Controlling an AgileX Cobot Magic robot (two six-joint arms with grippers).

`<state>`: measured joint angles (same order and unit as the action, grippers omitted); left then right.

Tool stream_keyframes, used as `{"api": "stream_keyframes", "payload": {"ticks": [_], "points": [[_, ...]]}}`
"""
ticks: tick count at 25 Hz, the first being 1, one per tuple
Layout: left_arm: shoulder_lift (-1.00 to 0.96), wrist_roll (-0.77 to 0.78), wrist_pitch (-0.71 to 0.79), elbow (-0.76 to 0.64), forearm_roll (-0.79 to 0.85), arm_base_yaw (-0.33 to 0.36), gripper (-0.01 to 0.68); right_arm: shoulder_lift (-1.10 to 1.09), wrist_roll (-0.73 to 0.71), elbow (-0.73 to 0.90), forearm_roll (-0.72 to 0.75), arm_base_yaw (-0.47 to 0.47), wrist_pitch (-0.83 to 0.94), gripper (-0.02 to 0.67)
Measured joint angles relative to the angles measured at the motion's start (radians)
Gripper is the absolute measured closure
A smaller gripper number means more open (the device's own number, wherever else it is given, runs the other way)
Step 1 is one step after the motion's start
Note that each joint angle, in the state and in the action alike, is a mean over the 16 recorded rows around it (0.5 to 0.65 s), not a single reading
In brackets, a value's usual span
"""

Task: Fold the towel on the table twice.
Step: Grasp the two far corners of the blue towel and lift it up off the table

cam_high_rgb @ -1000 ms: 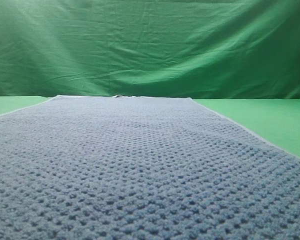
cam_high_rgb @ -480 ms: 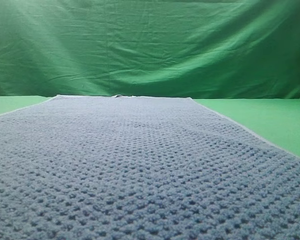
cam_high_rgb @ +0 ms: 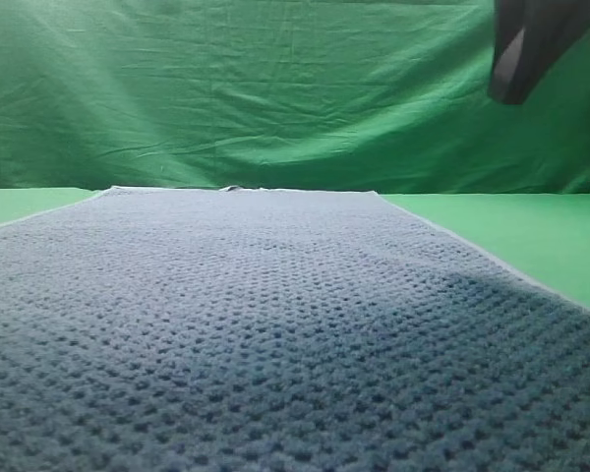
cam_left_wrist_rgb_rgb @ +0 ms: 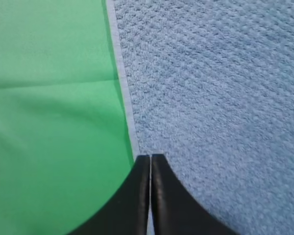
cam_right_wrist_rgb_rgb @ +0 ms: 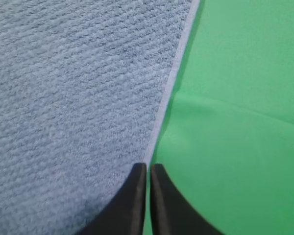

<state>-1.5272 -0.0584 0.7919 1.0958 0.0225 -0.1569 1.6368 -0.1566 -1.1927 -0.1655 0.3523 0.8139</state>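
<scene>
Exterior high: blue-grey waffle towel (cam_high_rgb: 275,324) flat, unfolded, pale hem, on table (cam_high_rgb: 541,236).

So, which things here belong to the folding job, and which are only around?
Belong to the job:
- towel
- table
- left pincer
- right pincer

Only around:
- wrinkled green backdrop cloth
</scene>
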Motion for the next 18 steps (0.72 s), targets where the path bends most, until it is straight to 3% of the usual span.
{"api": "stream_keyframes", "payload": {"ticks": [3,6,13,18], "points": [[-0.096,0.0,-0.004,0.054,0.02,0.0,0.648,0.1,-0.004,-0.067,0.0,0.002,-0.007,0.513],[-0.173,0.001,-0.011,0.098,0.037,0.0,0.576,0.182,-0.009,-0.129,0.0,0.003,-0.011,0.396],[-0.279,-0.003,-0.039,0.156,0.05,0.0,0.302,0.307,-0.02,-0.23,-0.001,0.011,-0.016,0.126],[-0.315,-0.007,-0.066,0.17,0.047,0.0,0.114,0.354,-0.024,-0.265,0.0,0.021,-0.021,0.015]]}}
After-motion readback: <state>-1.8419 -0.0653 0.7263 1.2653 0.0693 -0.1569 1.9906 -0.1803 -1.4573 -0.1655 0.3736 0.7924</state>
